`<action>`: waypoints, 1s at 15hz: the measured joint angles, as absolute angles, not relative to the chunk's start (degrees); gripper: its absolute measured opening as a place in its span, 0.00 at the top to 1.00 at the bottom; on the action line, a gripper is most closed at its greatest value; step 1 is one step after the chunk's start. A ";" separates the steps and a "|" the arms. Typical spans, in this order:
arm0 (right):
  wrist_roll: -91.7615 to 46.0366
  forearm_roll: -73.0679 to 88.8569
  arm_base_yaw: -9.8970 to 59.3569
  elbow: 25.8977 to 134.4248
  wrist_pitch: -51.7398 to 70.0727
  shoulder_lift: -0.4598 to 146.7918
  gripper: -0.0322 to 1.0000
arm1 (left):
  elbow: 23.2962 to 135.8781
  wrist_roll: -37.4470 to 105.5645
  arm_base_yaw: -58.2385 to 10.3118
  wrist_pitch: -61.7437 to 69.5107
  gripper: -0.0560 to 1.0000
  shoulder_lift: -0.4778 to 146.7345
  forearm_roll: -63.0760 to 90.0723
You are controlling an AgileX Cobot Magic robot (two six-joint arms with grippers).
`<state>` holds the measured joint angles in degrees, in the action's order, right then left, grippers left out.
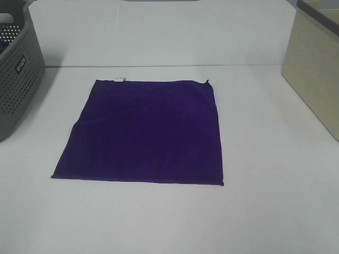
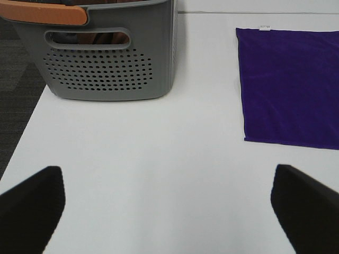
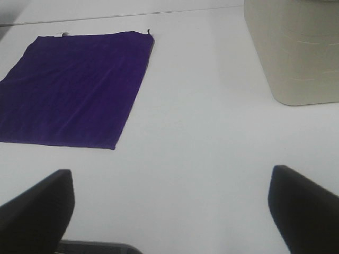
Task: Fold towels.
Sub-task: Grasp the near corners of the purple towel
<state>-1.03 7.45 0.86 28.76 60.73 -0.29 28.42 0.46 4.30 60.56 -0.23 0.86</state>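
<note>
A: Lying flat on the table (image 1: 275, 211), the towel (image 1: 143, 129); and the grippers?
B: Left gripper (image 2: 169, 209) and right gripper (image 3: 170, 211) spread wide, empty; best pinch both near corners, lift together, fold evenly.

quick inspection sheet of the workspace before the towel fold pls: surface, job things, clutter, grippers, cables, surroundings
surface: white table, flat, no stains seen
job's things: one purple towel lying flat and unfolded near the middle, white tag on its far edge
clutter: grey perforated basket at the left, beige box at the right, both apart from the towel
grippers: left gripper and right gripper both open, holding nothing, neither touching the towel
cables: nothing seen
surroundings: dark floor beyond the table's left edge
</note>
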 joint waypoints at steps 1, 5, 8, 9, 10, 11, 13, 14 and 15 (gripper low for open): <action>-1.03 7.45 0.86 28.76 60.73 -0.29 0.04 | 28.42 0.46 4.30 60.56 0.01 -0.23 0.86; -1.15 7.45 0.86 28.76 60.73 -0.29 0.04 | 28.42 0.46 4.30 60.56 0.01 -0.23 0.86; -0.52 8.37 0.86 31.86 63.60 9.11 0.04 | 29.79 0.57 4.30 62.40 0.01 4.93 0.80; 0.00 8.54 0.86 34.15 64.00 15.41 0.04 | 31.00 0.63 4.30 63.48 0.01 10.37 0.80; 0.29 8.54 0.86 36.96 64.23 22.52 0.04 | 32.37 0.69 4.30 64.06 0.01 16.90 1.20; 0.52 8.54 0.86 40.34 64.34 30.94 0.04 | 34.43 1.43 4.30 64.52 0.01 24.58 2.29; 0.52 8.65 0.86 45.03 64.23 43.83 0.04 | 39.76 5.10 4.30 64.57 0.01 35.64 4.81; -0.34 8.94 0.86 47.84 63.77 51.05 0.04 | 43.37 7.62 4.30 64.46 0.01 43.49 6.93; -2.35 10.14 0.86 49.62 62.28 57.93 0.04 | 47.10 10.54 4.30 64.23 0.01 50.36 9.91</action>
